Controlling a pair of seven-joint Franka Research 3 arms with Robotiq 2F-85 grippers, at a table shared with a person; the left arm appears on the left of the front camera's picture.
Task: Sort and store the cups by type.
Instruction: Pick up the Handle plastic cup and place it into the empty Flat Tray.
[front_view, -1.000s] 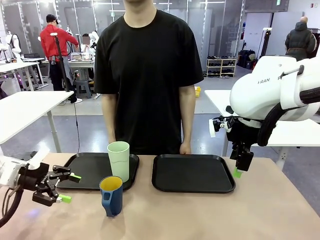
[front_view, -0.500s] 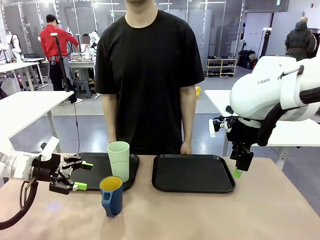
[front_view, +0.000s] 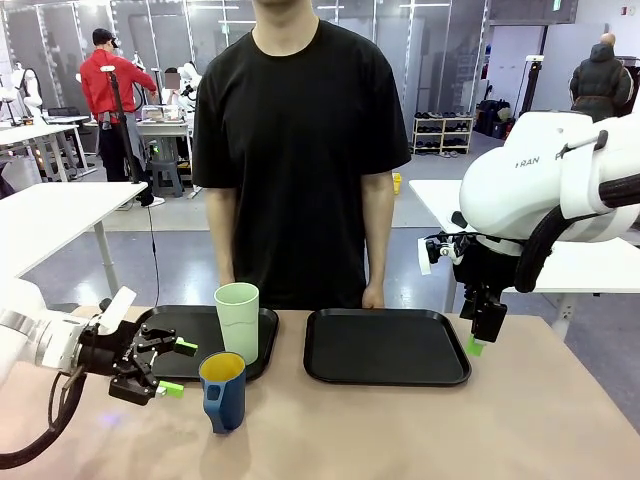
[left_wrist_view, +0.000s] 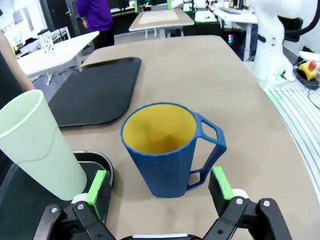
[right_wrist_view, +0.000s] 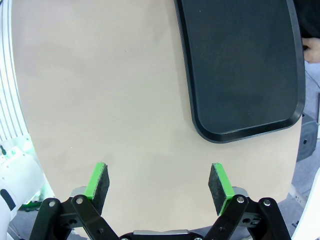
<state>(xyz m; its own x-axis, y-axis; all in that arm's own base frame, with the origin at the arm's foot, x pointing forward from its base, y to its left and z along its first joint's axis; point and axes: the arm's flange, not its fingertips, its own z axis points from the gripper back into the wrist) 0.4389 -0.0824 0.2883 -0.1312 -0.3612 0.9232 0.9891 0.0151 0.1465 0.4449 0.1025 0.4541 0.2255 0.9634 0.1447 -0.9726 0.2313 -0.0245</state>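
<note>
Left gripper (front_view: 172, 368) is seen low over the table (front_view: 400, 430), jaws spread wide, nothing held. Directly ahead of its fingertips, just beyond them and centred on the gap, the dark blue mug (left_wrist_view: 167, 150) stands upright on the table, yellow inside, handle turned toward one green pad (left_wrist_view: 220, 182); no contact with either pad is seen. Beyond the other pad, the pale mint-green tumbler (left_wrist_view: 40, 145) stands upright on the near edge of a black tray (front_view: 170, 350), close to the mug but apart from it. Farther ahead of the gripper, past the mug, a second black tray (left_wrist_view: 95, 90) lies flat and bare. Right gripper (right_wrist_view: 159, 186) is held above the table with jaws spread and nothing between them; bare tabletop lies under its fingers, and that second tray's corner is placed ahead and to one side of them. In the front view the right gripper (front_view: 476, 345) hangs just beside that tray's outer edge. Farthest off, a person in a black shirt (front_view: 300, 150) stands at the table's far side, hands resting at its edge.
</note>
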